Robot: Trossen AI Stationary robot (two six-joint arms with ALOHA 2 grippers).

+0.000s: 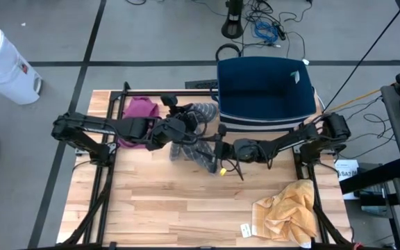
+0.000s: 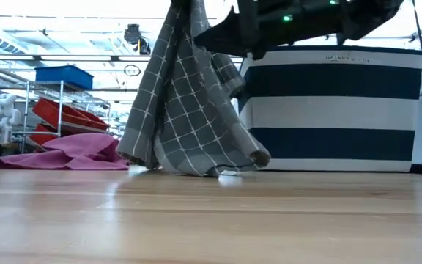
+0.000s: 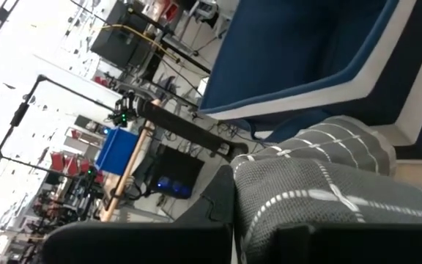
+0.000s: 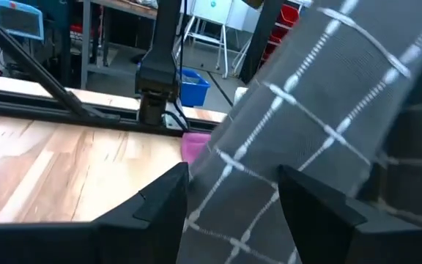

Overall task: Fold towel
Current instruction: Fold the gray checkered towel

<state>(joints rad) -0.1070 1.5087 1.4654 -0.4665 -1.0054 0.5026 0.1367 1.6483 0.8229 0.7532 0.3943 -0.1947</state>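
The grey checked towel (image 1: 194, 142) hangs bunched in the middle of the table; in the low view the towel (image 2: 185, 110) drops from above, and its lower end (image 2: 211, 167) rests on the wood. My left gripper (image 1: 180, 125) comes in from the table's left, shut on the towel's upper part. My right gripper (image 1: 219, 148) reaches in from the right and is open. In its wrist view the right gripper (image 4: 233, 213) has its fingers on either side of the hanging towel (image 4: 306, 125); whether they touch it I cannot tell. My left gripper (image 3: 258, 246) holds the towel by a bunched upper part (image 3: 306, 187), pinched between the two fingers; the number of layers does not show. The towel hangs slack below the hold, with its lower end (image 2: 211, 167) on the table.
A navy and white striped basket (image 1: 266, 90) stands at the far edge, just behind the towel. A pink cloth (image 1: 139, 113) lies at the far left, and a yellow cloth (image 1: 287, 212) at the near right corner. Bare wood (image 1: 158, 201) stretches along the near side.
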